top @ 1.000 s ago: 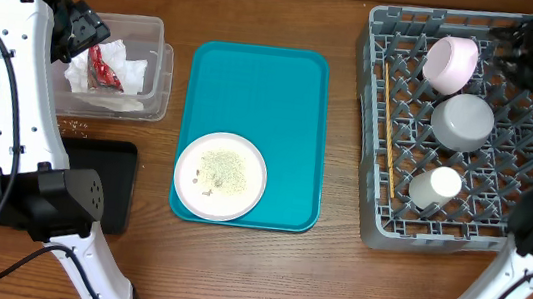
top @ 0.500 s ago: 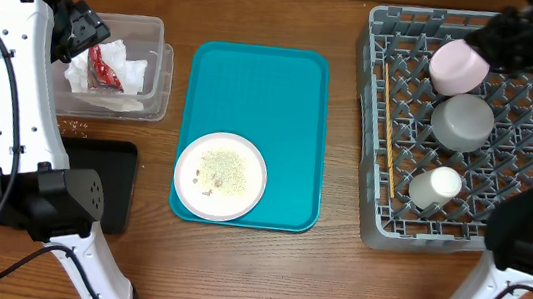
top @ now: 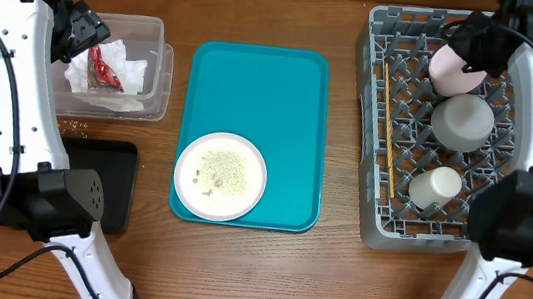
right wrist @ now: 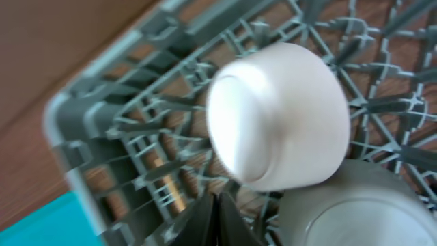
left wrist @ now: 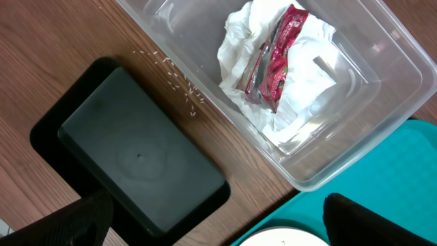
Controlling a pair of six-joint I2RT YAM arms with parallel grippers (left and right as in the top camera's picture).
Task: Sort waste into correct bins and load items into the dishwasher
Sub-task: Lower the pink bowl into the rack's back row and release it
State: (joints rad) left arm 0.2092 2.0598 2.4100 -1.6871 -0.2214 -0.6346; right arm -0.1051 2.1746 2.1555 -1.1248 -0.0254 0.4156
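1. Note the right gripper (top: 472,42) at upper right of the overhead view: jaws pinched together, holding nothing, hanging just over the pink dish (top: 451,72) tilted among the pegs of the rack (top: 369,181).
2. Treat the dish as loaded; lift straight up before swinging left, to avoid knocking the dish or the bowl (top: 462,121) just below it in frame.
3. Go next, probably, for the plate (top: 249,200) at the lower left corner of the teal tray (top: 258,88), mid-frame.
4. Open wide first, pinch the plate by its rim and keep it level to avoid spilling the rice (top: 224,170).
5. Tip the rice into a bin before racking the plate.
6. Keep clear of the left gripper (top: 76,32) at upper left, spread wide and empty over the tub (top: 158,87) holding napkins (top: 129,74) and wrapper (top: 105,66).
7. Mind the cup (top: 435,187) and chopsticks (top: 387,113) filling the rack's left half; aim for free pegs further right.
8. Remember the loose grains (top: 73,127) on the table above the black tray (top: 106,187), lower left.
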